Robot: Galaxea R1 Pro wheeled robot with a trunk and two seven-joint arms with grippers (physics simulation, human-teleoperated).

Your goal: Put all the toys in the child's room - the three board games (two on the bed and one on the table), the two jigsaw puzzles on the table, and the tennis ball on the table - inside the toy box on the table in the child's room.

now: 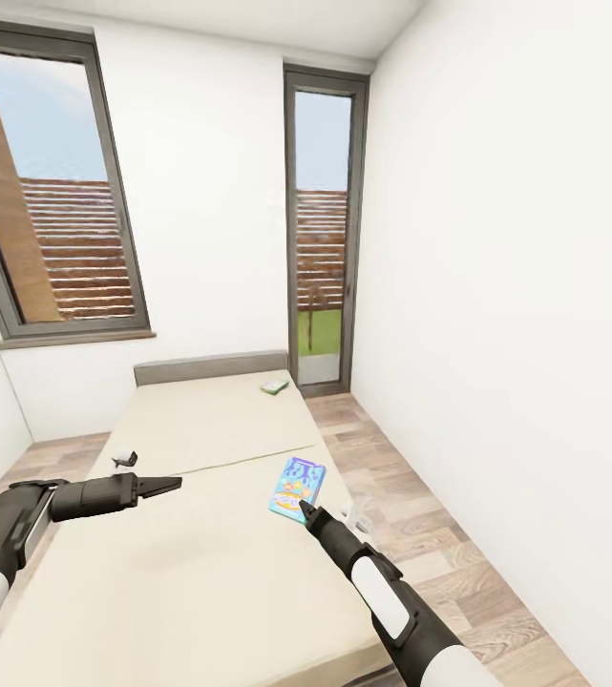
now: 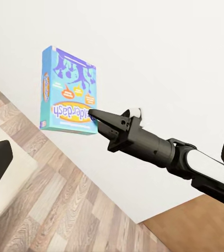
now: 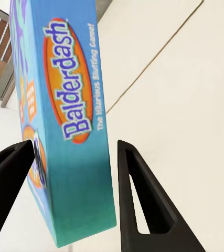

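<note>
A blue board game (image 1: 298, 489) lettered Balderdash hangs tilted just above the beige bed (image 1: 200, 429), near its right edge. My right gripper (image 1: 306, 510) is shut on the box's lower corner. In the right wrist view its fingers (image 3: 138, 199) clamp the box's blue edge (image 3: 75, 121). The left wrist view shows the box (image 2: 70, 92) upright in the air at the tip of the right gripper (image 2: 93, 114). A green board game (image 1: 273, 386) lies flat by the grey headboard (image 1: 210, 366). My left gripper (image 1: 158, 474) is open above the bed's left half, holding nothing.
The bed runs along the room's middle, with wood-plank floor (image 1: 420, 515) to its right and a white wall (image 1: 516, 334) beyond. Two tall grey-framed windows (image 1: 323, 229) stand behind the headboard. A strip of floor shows left of the bed.
</note>
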